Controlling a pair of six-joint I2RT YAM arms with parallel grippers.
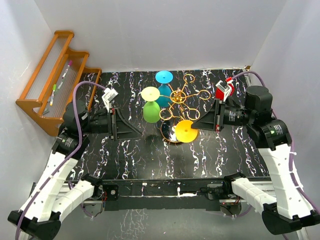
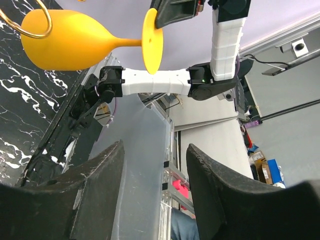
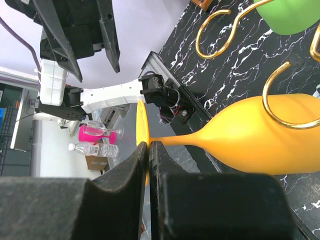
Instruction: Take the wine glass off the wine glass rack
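Currently the right end effector is clenching the foot rim of the yellow wine glass, likely because the foot juts clear of the ring. The glass is hanging in the air, off the wine glass rack. The left end effector is hovering released near eight o'clock.

one overhead, two wrist views
top camera looks down from behind the arm bases; each wrist camera sights closely along its own fingers toward the other arm, both catching the yellow wine glass just ahead.
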